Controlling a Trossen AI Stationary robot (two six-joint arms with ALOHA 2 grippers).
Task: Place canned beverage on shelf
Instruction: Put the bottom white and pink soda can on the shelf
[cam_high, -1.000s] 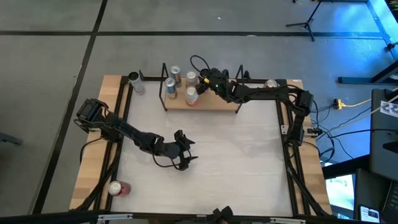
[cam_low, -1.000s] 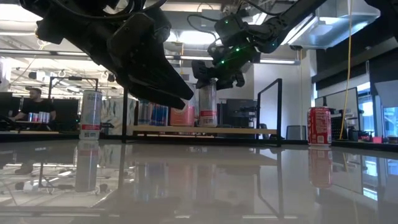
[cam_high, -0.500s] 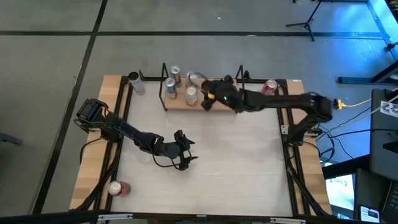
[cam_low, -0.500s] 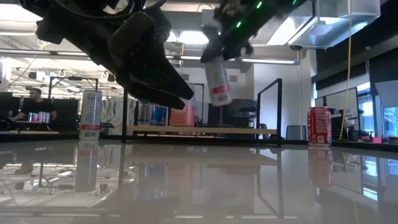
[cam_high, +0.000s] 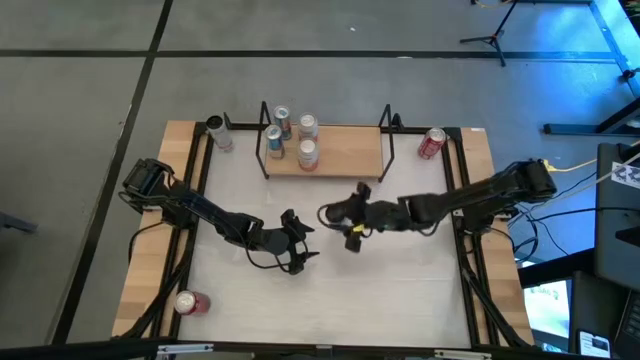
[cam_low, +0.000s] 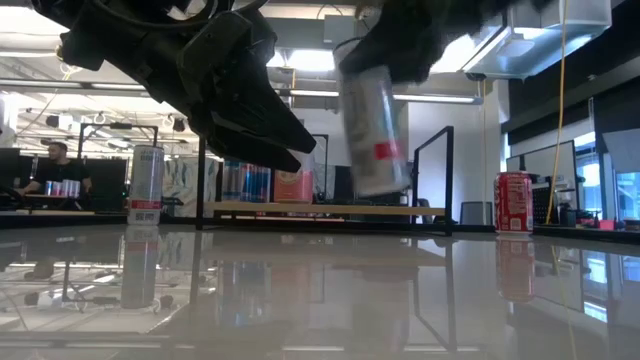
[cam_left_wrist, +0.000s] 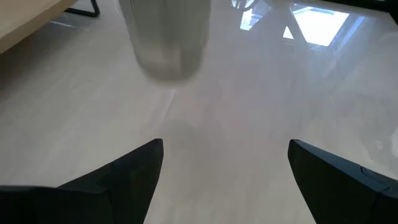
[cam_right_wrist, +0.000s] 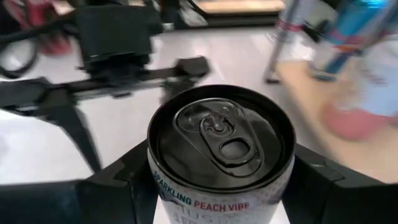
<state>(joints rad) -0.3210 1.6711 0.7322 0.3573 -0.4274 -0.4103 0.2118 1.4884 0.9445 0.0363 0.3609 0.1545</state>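
A silvery-white aluminium can (cam_right_wrist: 219, 155) with a dark grey top carries red and dark lettering and, seen from the low view, a small red label. The dark right pincer (cam_high: 345, 217) around it matches the black left pincer (cam_high: 296, 243). The glossy pale tabletop (cam_high: 400, 280) has light-wood edges. The low light-wood shelf (cam_high: 345, 152) sits in a thin black frame. A red drink can (cam_high: 431, 143) stands beside it.

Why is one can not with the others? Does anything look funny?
Yes. The right hand holds a silver can tilted in the air over the table's middle, away from the shelf, where four cans stand. Another can stands upright at the table's near-left corner.
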